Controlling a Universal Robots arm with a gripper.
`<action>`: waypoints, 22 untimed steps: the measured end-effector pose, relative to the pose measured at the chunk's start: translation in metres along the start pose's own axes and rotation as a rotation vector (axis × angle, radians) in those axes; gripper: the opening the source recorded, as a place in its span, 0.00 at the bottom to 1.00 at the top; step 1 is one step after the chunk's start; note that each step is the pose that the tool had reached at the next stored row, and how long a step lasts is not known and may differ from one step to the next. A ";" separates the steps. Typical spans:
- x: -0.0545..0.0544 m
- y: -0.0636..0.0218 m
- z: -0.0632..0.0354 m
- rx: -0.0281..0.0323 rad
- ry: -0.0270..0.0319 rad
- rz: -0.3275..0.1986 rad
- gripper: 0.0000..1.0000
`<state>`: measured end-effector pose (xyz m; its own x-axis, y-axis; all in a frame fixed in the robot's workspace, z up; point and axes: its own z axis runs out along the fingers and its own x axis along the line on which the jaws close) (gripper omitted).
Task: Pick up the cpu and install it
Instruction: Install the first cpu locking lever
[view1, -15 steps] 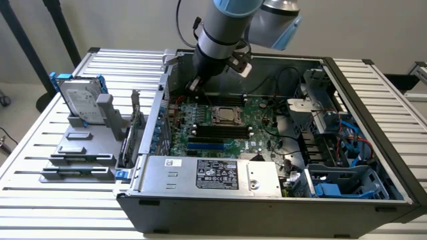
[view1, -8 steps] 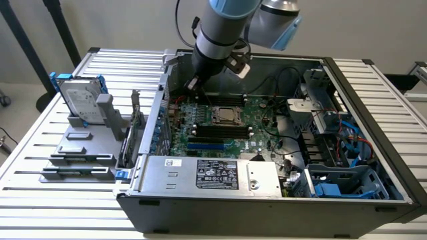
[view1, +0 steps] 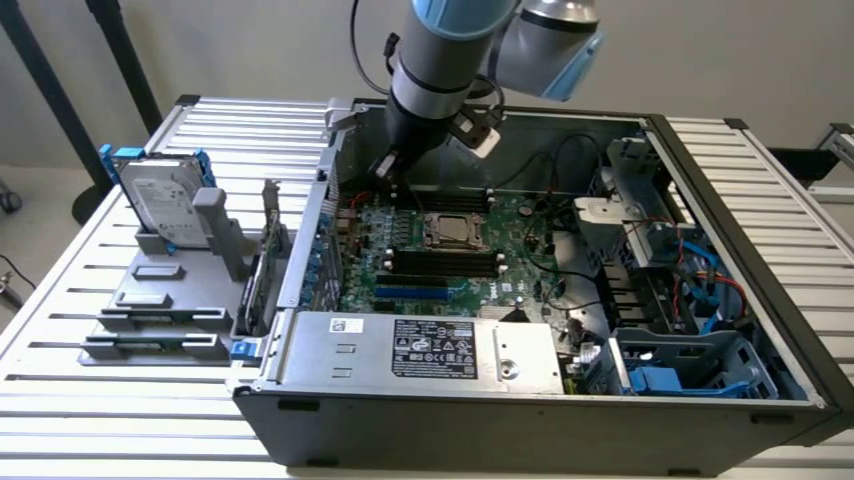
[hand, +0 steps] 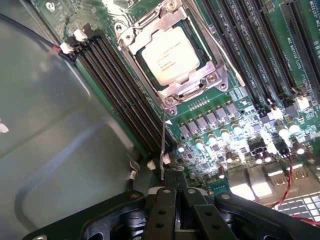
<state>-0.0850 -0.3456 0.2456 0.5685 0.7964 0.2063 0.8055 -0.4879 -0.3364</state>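
Tabletop (view1: 787, 190) of white slats, pale wall (view1: 721, 50) behind; cpu (hand: 170, 54) seated in socket (hand: 186, 93).

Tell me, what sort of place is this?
Probably a robotics workbench for computer assembly: an open computer case on a slatted table, a robot arm reaching inside, a hard drive racked nearby.

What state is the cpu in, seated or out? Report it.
In. The cpu lies flat inside the socket's metal frame on the motherboard; whether the frame is latched, cannot tell.
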 end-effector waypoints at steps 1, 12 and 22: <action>0.000 0.0000 0.0001 -0.0034 0.0044 0.004 0.11; 0.001 -0.0005 -0.0001 -0.0586 0.0549 0.052 0.11; 0.001 -0.0009 -0.0002 -0.1286 0.1111 0.078 0.11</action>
<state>-0.0851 -0.3443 0.2464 0.6390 0.7137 0.2869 0.7692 -0.5936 -0.2365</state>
